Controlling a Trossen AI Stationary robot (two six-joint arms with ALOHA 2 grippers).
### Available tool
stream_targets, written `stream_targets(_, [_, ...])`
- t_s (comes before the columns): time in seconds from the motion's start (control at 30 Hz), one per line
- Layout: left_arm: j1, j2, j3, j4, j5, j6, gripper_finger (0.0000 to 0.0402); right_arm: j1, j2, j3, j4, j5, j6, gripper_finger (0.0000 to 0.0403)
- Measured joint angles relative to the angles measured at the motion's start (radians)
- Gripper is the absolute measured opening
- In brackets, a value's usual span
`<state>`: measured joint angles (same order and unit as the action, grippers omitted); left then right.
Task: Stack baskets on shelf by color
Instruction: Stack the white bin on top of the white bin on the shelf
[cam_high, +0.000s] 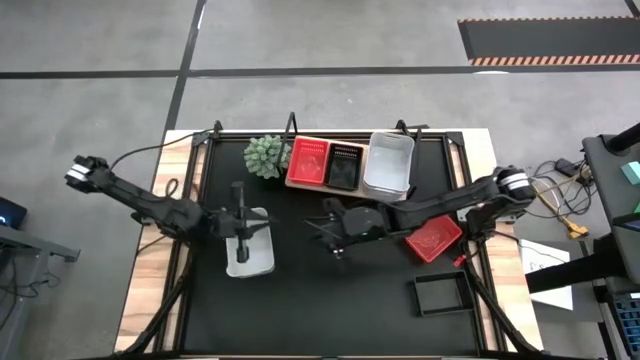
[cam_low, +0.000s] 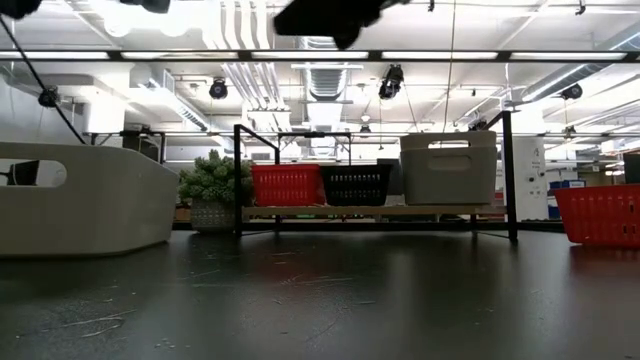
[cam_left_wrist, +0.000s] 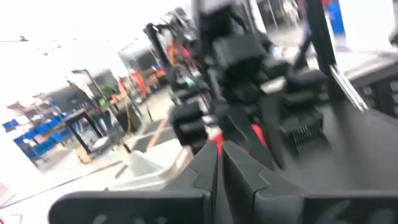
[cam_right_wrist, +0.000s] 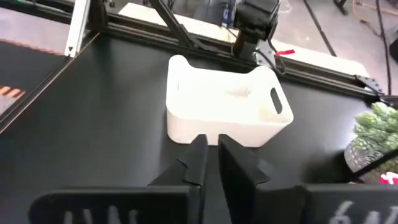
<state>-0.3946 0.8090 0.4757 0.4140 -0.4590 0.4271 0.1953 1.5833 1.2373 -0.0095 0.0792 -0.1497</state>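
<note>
On the light-brown wooden shelf board at the table's twelve o'clock edge stand three plastic baskets in a row: a red slotted basket at the nine o'clock end, a black mesh basket touching it in the middle, and a taller translucent white-grey basket at the three o'clock end. In the low view the red and black ones sit level with each other, and the white-grey one rises above both.

Off the shelf, another white-grey basket lies on the black tabletop mat at about nine o'clock from the table's centre. A second red basket sits tilted at about three o'clock, and a second black basket lies near four o'clock, apart from it.

The left gripper hangs over the loose white-grey basket, its fingers pressed together on nothing. The right gripper hovers near the table's centre, its fingers nearly meeting and empty, pointed toward that same basket.

A green spiky potted plant stands just beside the shelf's nine o'clock end.
</note>
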Motion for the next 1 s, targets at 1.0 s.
stream_targets(1.0, [0.051, -0.079, -0.041, -0.552, -0.415, -0.492, 0.0005, -0.053, 0.239, 0.36, -0.544, 0.001, 0.003, 0.0124])
